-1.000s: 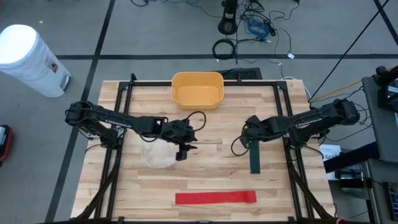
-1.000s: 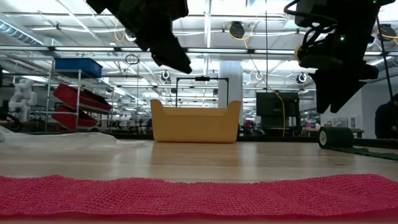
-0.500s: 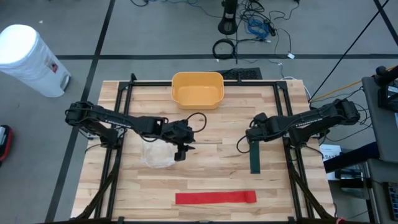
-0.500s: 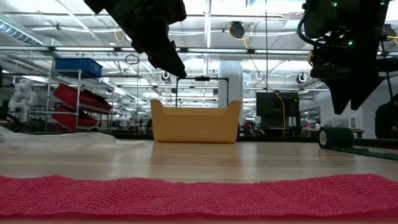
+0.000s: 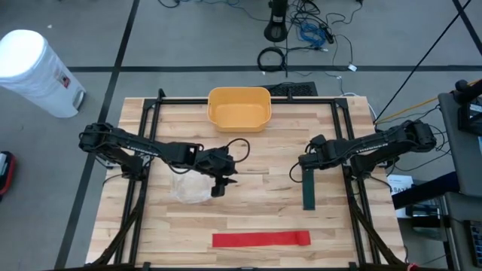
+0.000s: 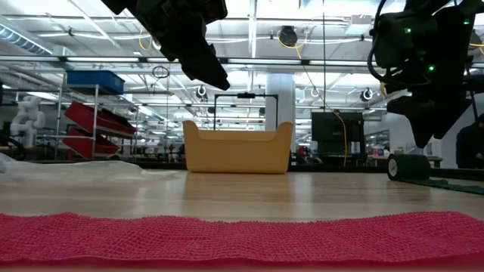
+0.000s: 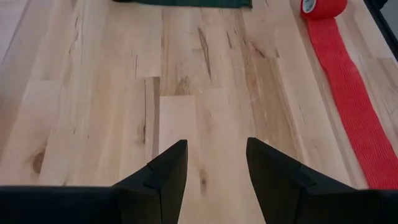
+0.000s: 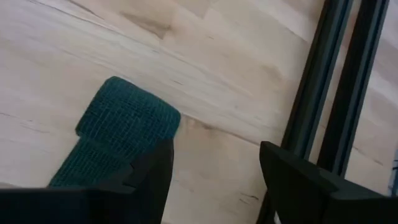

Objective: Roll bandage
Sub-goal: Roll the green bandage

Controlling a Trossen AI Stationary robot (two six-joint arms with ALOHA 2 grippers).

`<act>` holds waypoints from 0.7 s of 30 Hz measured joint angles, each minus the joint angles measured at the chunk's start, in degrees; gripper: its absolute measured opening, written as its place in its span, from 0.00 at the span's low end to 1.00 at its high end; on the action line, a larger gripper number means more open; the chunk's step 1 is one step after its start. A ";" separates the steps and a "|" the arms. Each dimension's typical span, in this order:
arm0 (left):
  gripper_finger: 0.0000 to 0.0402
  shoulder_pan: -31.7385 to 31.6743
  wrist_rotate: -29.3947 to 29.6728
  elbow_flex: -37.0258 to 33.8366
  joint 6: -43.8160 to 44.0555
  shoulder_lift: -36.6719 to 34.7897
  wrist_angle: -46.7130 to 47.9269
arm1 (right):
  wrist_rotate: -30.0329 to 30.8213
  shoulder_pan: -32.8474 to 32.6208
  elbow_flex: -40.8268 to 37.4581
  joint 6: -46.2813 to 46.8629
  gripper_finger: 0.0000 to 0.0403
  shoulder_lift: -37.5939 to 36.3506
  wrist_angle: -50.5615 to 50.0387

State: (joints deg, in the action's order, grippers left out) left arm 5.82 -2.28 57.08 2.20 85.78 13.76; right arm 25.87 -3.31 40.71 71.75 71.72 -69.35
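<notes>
From above, a wooden table (image 5: 256, 218) carries a yellow bin (image 5: 239, 108) at its far edge, centred between the two arms. The left gripper (image 5: 219, 185) sits near the table's middle, just beside a crumpled clear plastic sheet (image 5: 190, 187). The right gripper (image 5: 307, 163) hovers at the far end of a dark green bandage (image 5: 309, 192) laid out as a strip. A red bandage (image 5: 260, 239) lies flat along the near edge. A white bin (image 5: 34, 69) stands on the floor, well apart
</notes>
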 joint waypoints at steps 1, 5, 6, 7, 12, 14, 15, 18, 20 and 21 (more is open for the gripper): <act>0.43 0.00 0.00 0.02 0.00 0.00 -0.05 | 0.46 0.28 -0.02 -0.29 0.56 0.00 -0.19; 0.43 0.00 0.01 0.00 -0.02 0.00 -0.03 | 1.12 1.20 -0.02 -0.42 0.56 0.38 -0.99; 0.43 0.00 0.02 0.00 -0.02 0.00 -0.05 | 0.94 1.39 -0.02 -0.42 0.56 0.71 -1.13; 0.43 0.00 0.06 0.00 -0.02 0.00 -0.16 | 0.75 1.44 -0.02 -0.43 0.56 1.26 -1.19; 0.43 0.00 2.78 -0.04 -2.80 0.00 -4.58 | -0.30 1.42 -0.02 -2.23 0.56 4.68 -0.45; 0.43 0.15 2.91 -0.04 -4.16 0.00 -7.13 | -0.68 1.42 -0.02 -3.17 0.56 5.61 0.14; 0.43 0.32 2.96 -0.04 -4.27 0.01 -8.32 | -0.79 1.42 -0.02 -3.52 0.56 5.83 0.27; 0.43 1.50 2.11 -0.04 -4.36 0.79 -13.07 | -1.25 1.42 -0.02 -3.66 0.56 5.64 0.32; 0.43 2.65 0.58 -0.04 -4.65 2.03 -17.20 | -2.37 1.34 -0.02 -3.88 0.56 4.95 0.28; 0.43 3.31 -0.44 -0.04 -4.88 2.91 -19.70 | -2.85 1.26 -0.02 -3.88 0.56 4.58 0.29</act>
State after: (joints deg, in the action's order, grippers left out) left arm 9.13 -2.73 57.04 -2.68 88.68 -5.93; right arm 23.02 -2.05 40.69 67.88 76.30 -69.07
